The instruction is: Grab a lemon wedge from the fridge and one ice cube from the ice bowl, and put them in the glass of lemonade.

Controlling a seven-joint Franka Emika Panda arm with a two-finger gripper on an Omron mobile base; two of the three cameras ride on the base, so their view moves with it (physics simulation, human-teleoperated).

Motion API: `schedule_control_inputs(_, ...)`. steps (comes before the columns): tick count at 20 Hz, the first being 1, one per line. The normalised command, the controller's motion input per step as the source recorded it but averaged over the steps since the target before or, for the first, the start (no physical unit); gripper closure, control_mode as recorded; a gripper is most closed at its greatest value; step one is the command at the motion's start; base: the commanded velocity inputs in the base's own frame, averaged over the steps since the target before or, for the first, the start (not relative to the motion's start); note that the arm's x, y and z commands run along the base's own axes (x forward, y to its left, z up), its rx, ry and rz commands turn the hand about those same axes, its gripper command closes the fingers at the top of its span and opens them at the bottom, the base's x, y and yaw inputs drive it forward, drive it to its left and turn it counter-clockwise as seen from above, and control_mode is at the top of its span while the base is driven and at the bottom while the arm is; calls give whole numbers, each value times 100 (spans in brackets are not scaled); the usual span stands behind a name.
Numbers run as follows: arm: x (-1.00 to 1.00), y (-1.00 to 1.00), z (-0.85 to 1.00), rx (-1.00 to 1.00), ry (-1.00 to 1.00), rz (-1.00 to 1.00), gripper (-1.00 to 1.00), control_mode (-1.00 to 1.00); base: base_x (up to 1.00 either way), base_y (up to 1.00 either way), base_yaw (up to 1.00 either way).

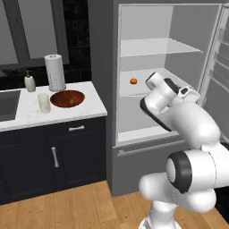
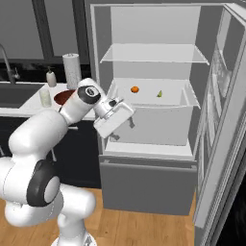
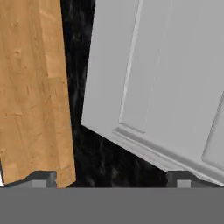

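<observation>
We count one fridge [image 2: 144, 29], its door swung wide, with one whole orange on its middle shelf and one small greenish lemon wedge beside it on the same shelf. On the counter [image 1: 80, 109] stand one ice bowl [image 1: 67, 98], one glass of lemonade [image 1: 44, 103] just beside it, one paper-towel roll [image 1: 55, 71] and one soap bottle [image 1: 30, 82]. Our gripper [image 3: 111, 178] has two fingertips [image 3: 41, 179], spread as wide as they go, holding and touching nothing. Beyond them lie the grey fridge door panel and wooden floor [image 3: 30, 87]. The wedge sits up and away from the fingers, inside the fridge; the glass and bowl stand well apart from them.
</observation>
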Motion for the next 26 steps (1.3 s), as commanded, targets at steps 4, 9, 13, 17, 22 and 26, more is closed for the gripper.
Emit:
schedule_control_inputs(4, -21, 89, 0, 37, -1, -12, -100, -100, 0, 0, 0)
schedule_control_inputs(9, -66, 84, -1, 47, -13, -3, -100, -100, 0, 0, 0)
schedule_control_inputs(13, -84, 66, -26, 52, -33, 0, -100, -100, 0, 0, 0)
schedule_control_inputs(17, -83, 24, -48, 47, -37, 0, -100, -100, 0, 0, 0)
schedule_control_inputs(22, -99, 6, -23, 12, -53, 0, -100, -100, 0, 0, 0)
schedule_control_inputs(26, -61, 16, 11, -3, -17, -3, -100, -100, 0, 0, 0)
